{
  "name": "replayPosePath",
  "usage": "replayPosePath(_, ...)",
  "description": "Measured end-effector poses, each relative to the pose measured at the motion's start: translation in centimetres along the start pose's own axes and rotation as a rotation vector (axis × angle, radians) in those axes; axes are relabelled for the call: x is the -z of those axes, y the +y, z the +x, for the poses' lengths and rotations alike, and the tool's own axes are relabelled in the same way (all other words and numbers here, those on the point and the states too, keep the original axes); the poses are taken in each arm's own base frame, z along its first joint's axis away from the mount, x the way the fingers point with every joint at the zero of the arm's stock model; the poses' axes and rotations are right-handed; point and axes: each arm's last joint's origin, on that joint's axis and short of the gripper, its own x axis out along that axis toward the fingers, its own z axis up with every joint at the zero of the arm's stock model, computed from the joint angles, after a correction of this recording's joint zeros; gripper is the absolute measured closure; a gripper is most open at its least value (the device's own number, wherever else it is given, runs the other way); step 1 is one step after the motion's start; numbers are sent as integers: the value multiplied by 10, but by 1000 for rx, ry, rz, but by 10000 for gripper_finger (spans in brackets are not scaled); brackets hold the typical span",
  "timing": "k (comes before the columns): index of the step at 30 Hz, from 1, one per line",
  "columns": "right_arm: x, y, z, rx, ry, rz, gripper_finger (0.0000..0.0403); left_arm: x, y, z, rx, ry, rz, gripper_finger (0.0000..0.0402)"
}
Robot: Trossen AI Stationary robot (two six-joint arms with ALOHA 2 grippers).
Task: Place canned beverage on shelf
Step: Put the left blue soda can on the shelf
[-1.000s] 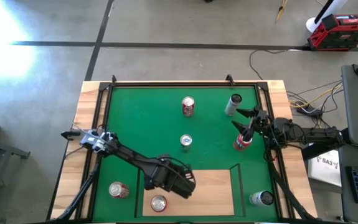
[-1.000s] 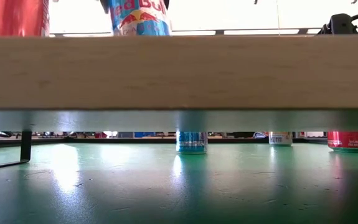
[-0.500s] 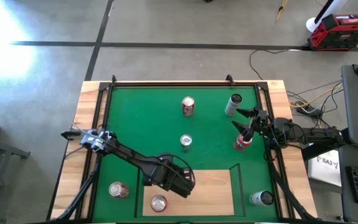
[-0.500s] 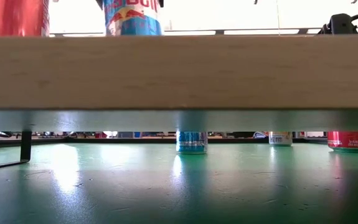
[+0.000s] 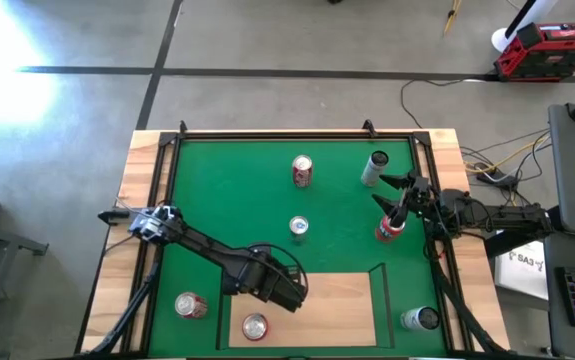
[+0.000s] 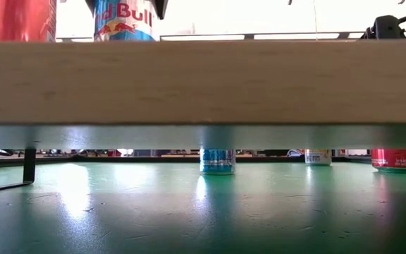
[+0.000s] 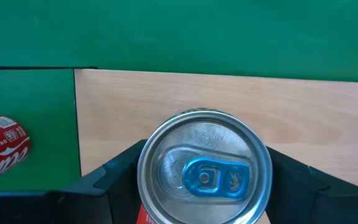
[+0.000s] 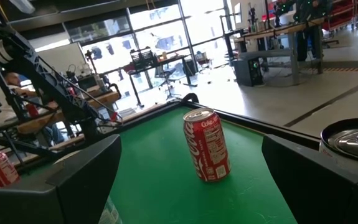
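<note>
The canned beverage, a blue and silver Red Bull can [image 6: 123, 20], stands upright over the left part of the shelf [image 5: 339, 300], a pale wood board with a thin black rail. My left gripper [image 5: 277, 290] points down and is shut on the can; the left wrist view shows the can's silver top [image 7: 205, 169] between the dark fingers. The shelf's front edge [image 6: 203, 81] hides the can's bottom. My right gripper [image 5: 397, 197] waits open and level at the table's right side, with a red cola can [image 8: 207, 144] standing ahead of it. My left gripper pinches the can's round wall just below the top rim [image 7: 145, 169], one finger [image 7: 119, 182] on each side. The fingers come from above, pointing down. The can stays upright; I cannot tell whether it rests on the shelf or hangs just above it.
A red can [image 5: 255, 326] stands on the shelf's near left corner, close to the held can. Another red can [image 5: 190, 305] stands on the green mat [image 5: 237, 200] left of the shelf. More cans stand on the mat [image 5: 298, 228], [image 5: 302, 171], [image 5: 374, 168], [image 5: 420, 319].
My left gripper has carried the can a little toward the table's left edge over the shelf, and has rolled about its upright line, so the can's label has turned. The can has stayed upright and the gripper shut on it.
</note>
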Motion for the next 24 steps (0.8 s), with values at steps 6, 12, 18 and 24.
replayPosePath(6,0,0,0,0,-1,0,22,0,0,0,-1,3,-12,154)
replayPosePath(12,0,0,0,0,-1,1,22,1,0,0,-1,6,-27,124)
replayPosePath(18,0,0,0,0,-1,1,22,1,0,0,-3,5,-50,92)
replayPosePath(24,0,0,0,0,-1,1,22,1,0,-2,7,6,-62,66)
